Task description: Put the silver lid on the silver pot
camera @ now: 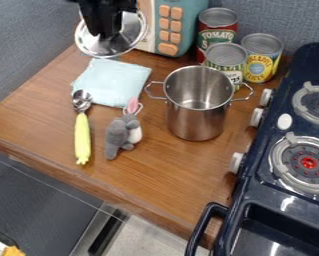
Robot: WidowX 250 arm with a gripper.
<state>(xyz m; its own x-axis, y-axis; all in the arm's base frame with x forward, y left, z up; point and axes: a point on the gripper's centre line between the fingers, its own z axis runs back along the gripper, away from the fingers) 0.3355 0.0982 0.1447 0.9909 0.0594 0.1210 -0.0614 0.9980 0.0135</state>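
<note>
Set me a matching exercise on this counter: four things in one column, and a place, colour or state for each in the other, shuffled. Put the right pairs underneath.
Things
1. silver lid
2. silver pot
3. plush toy
4. cloth

Places, colours, states
A. grey, between the yellow-handled scoop and the tall metal vessel
B. pale blue, lying flat on the wooden counter
C. held up by the black gripper
D. uncovered, standing between the stove and the soft animal

Right pairs: 1-C, 2-D, 3-A, 4-B
</note>
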